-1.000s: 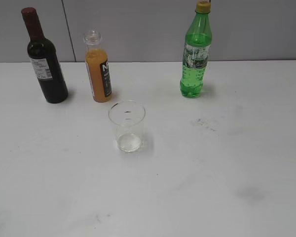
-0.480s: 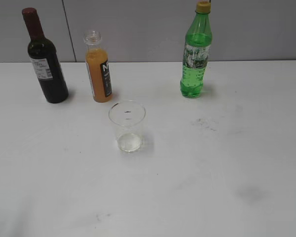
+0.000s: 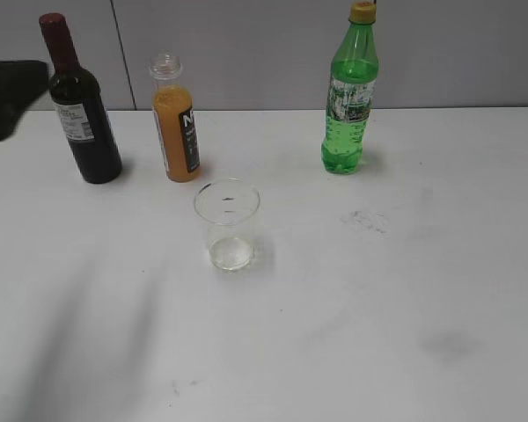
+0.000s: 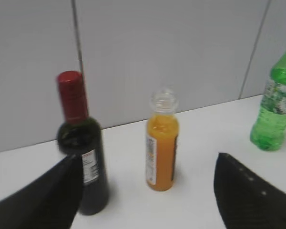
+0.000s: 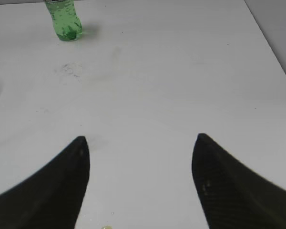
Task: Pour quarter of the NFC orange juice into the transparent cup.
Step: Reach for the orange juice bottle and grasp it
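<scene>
NFC orange juice (image 3: 176, 123) upright on white table (image 3: 378, 334), far-left area, cap off, clear neck open at top. Liquid level sits up near the shoulder. Black label w/ white letters faces right-ish in ext view. Dark wine bottle (image 3: 79, 105) w/ red top stands just left of it, apart, not touching. Transparent cup (image 3: 227, 224) upright, in front of the juice and slightly right, near but not touching; looks empty. Green soda bottle (image 3: 349, 97) w/ yellow cap, far right of the row, well apart from the rest. Faint smudges on table right of the cup.

Left gripper (image 4: 148, 191): fingers spread wide, holding nothing. L wrist view shows juice bottle (image 4: 162, 143) between the two fingertips but farther back, no contact. Wine bottle (image 4: 81, 148) partly behind the left finger, green bottle (image 4: 276, 114) at right edge. In ext view only a blurred dark part of the left arm (image 3: 9, 92) shows at left edge, beside the wine bottle's neck, above the table.

Right gripper (image 5: 140, 157): fingers apart, fairly wide, nothing between them, bare table below. Green bottle base (image 5: 64, 19) at top left of R wrist view, well away. Right gripper not visible in ext view. Grey panel wall (image 3: 264, 44) behind the table.
</scene>
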